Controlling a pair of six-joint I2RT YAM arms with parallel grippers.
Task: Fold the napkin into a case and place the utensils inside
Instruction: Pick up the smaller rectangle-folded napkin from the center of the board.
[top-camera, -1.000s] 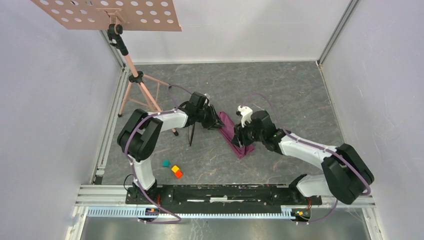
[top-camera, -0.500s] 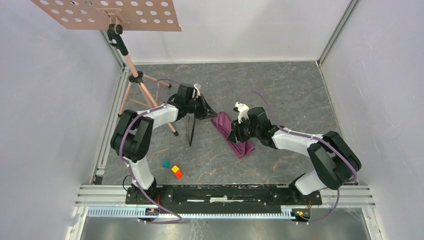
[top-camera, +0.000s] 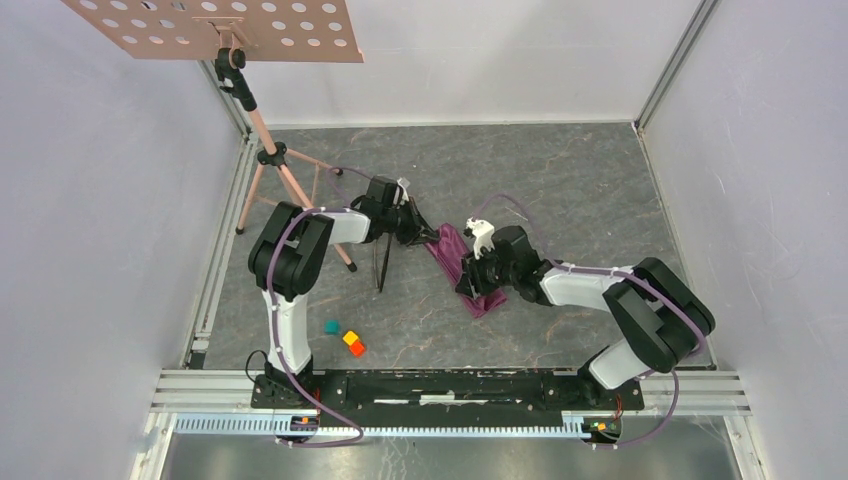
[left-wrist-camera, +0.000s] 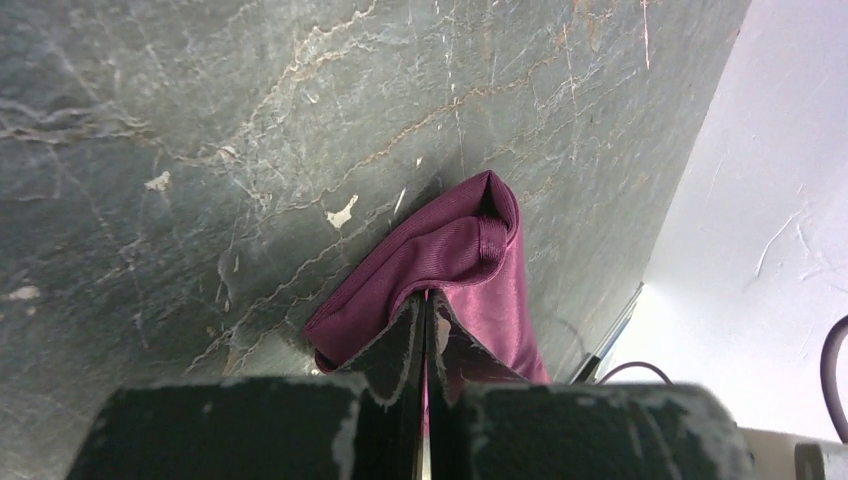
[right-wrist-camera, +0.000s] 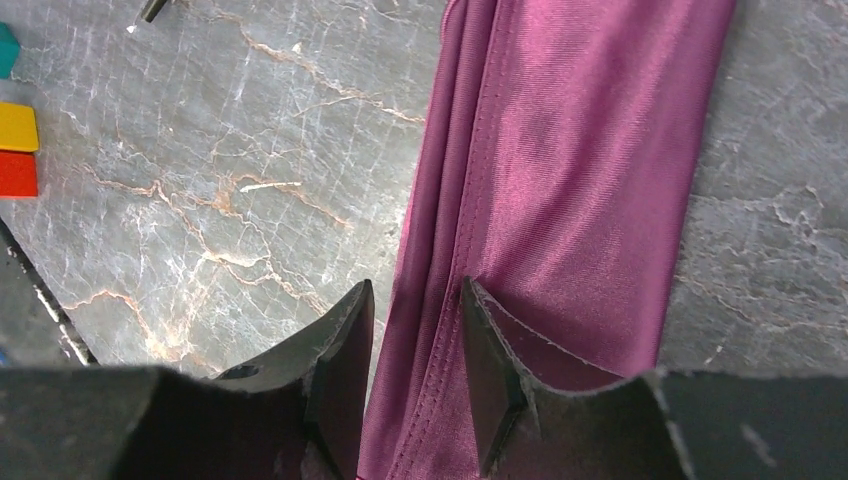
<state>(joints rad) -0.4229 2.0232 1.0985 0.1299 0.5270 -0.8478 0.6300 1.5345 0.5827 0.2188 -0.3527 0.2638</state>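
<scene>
Napkin (top-camera: 468, 270) lies as a narrow folded strip on the desk (top-camera: 560, 190) between the two arms, with the utensils (top-camera: 381, 268) near it on the left. Left fingers (left-wrist-camera: 385, 345) are closed on its far end; right fingers (right-wrist-camera: 340, 350) stand apart astride the stitched edge at the near end, not gripping. Close the right fingers over every layer of that edge before lifting, and hold the strip taut so the fold does not open.

One purple napkin (top-camera: 449, 245). Two dark utensils (top-camera: 381, 268). Three small blocks: one teal block (top-camera: 331, 326), one yellow block (top-camera: 351, 338), one orange block (top-camera: 357, 349). One tripod stand (top-camera: 262, 130). Two robot arms: left arm (top-camera: 300, 255), right arm (top-camera: 600, 285).
</scene>
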